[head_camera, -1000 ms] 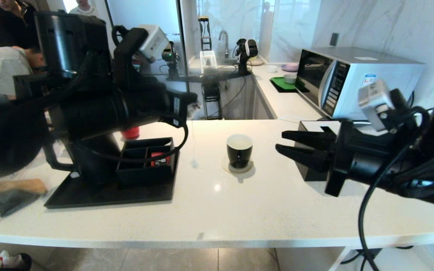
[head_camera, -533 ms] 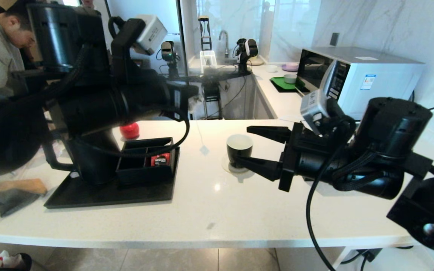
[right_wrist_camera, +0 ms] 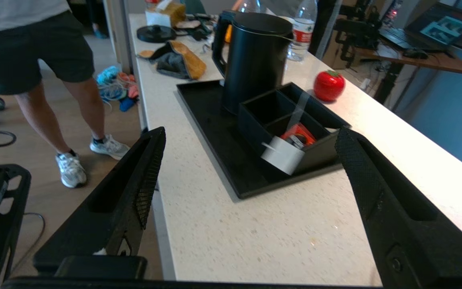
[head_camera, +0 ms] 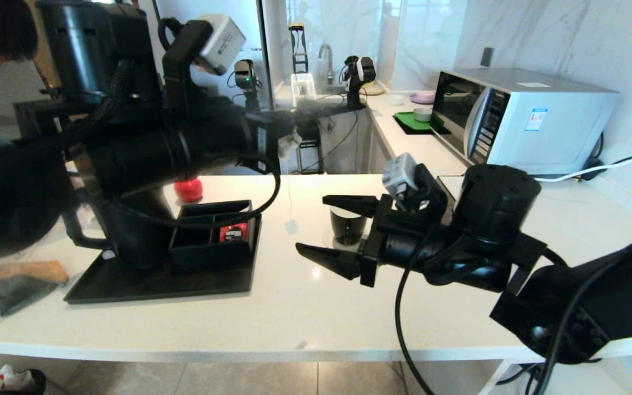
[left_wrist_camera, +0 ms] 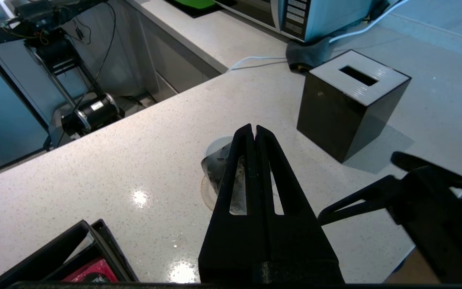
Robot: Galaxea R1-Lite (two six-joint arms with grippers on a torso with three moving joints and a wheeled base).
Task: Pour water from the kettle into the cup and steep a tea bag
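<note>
Right now the tea bag point(left_wrist_camera: 219, 166) hangs from my left gripper point(left_wrist_camera: 253, 130), whose fingers are pressed together on it well above the white counter point(head_camera: 305, 307); its thin string runs down to the small tag point(head_camera: 292, 226), which dangles just beside the cup point(head_camera: 347, 227). That cup stands on a pale coaster, partly hidden behind my right gripper point(head_camera: 338, 227). My right gripper's fingers are spread wide with nothing between them, hovering well above the counter in front of the cup and pointing toward the black tray point(right_wrist_camera: 223, 148). On that tray stands the kettle point(right_wrist_camera: 256, 60), upright with its lid on, next to a black divided box point(right_wrist_camera: 291, 132) holding a red sachet point(right_wrist_camera: 298, 132). A red tomato-shaped object point(right_wrist_camera: 329, 85) sits beyond the tray, and a black tissue box point(left_wrist_camera: 351, 102) stands past the cup.
</note>
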